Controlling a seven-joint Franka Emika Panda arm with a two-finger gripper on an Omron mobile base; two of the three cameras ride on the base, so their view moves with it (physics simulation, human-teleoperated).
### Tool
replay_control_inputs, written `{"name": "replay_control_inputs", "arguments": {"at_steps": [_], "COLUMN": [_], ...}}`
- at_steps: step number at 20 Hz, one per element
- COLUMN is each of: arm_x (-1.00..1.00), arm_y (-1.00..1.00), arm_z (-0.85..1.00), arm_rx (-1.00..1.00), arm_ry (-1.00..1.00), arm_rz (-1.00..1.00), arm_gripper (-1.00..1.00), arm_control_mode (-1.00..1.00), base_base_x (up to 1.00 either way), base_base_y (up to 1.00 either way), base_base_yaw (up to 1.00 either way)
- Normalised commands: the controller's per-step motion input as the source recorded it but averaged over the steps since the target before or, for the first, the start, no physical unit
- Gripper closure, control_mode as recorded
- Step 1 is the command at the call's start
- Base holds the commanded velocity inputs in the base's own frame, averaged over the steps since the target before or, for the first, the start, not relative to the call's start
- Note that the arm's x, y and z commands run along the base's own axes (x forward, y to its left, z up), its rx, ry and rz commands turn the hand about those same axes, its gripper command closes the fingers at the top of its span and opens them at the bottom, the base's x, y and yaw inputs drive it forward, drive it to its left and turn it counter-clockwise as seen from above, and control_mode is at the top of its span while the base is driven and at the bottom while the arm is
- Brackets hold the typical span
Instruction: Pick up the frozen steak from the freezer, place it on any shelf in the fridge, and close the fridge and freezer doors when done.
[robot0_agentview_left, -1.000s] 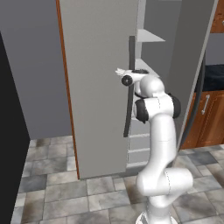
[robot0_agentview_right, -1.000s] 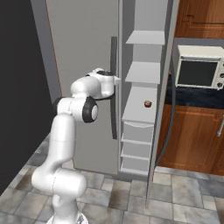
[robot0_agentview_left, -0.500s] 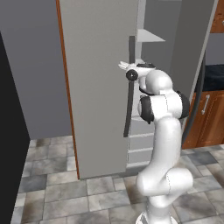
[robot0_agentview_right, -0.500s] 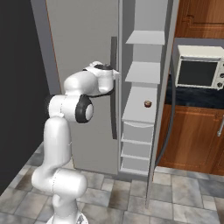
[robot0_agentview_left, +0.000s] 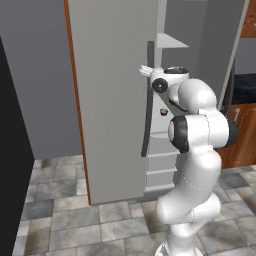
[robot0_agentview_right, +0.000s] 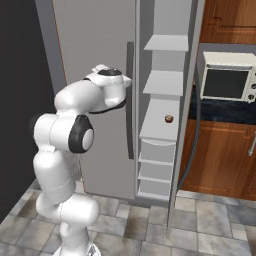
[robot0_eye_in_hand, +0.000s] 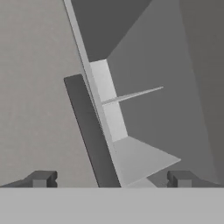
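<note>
The frozen steak (robot0_agentview_right: 169, 118) is a small brown lump on a middle shelf of the open compartment, also seen past my arm (robot0_agentview_left: 162, 111). To its left, one of the fridge and freezer doors (robot0_agentview_left: 110, 90) stands shut, with a dark vertical bar handle (robot0_agentview_right: 130, 100). The other door (robot0_agentview_right: 192, 95) is swung open on the right, seen edge-on. My gripper (robot0_eye_in_hand: 111, 179) is open and empty, its fingertips (robot0_eye_in_hand: 41, 178) straddling the upper part of the dark handle (robot0_eye_in_hand: 89, 127) at close range. The hand (robot0_agentview_left: 150, 72) is held at about the handle's upper third.
White shelves (robot0_agentview_right: 165, 82) and drawers (robot0_agentview_right: 156, 172) fill the open compartment. A microwave (robot0_agentview_right: 225, 82) sits on a counter above wooden cabinets (robot0_agentview_right: 220, 160) to the right. A black wall (robot0_agentview_left: 10, 175) stands at the left. The floor is grey tile.
My hand has risen a little along the shut door's handle and the elbow has swung right. The gripper stayed open. The steak and doors have not moved.
</note>
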Motion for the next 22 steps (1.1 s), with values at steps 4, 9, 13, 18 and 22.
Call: {"name": "replay_control_inputs", "arguments": {"at_steps": [4,9,13,18,22], "arm_x": [-1.00,-1.00,-1.00,-1.00,-1.00], "arm_y": [0.19,0.25,0.20,0.15,0.08], "arm_z": [0.64,0.68,0.74,0.77,0.74], "arm_rx": [0.00,0.00,0.00,0.00,0.00], "arm_ry": [-0.06,-0.04,0.00,0.04,0.07], "arm_rz": [0.05,0.06,0.09,0.10,0.10], "arm_gripper": [-1.00,-1.00,-1.00,-1.00,-1.00], "arm_control_mode": [-1.00,-1.00,-1.00,-1.00,-1.00], "base_base_x": [0.00,0.00,0.00,0.00,0.00], "base_base_y": [0.00,0.00,0.00,0.00,0.00], "base_base_yaw": [0.00,0.00,0.00,0.00,0.00]}}
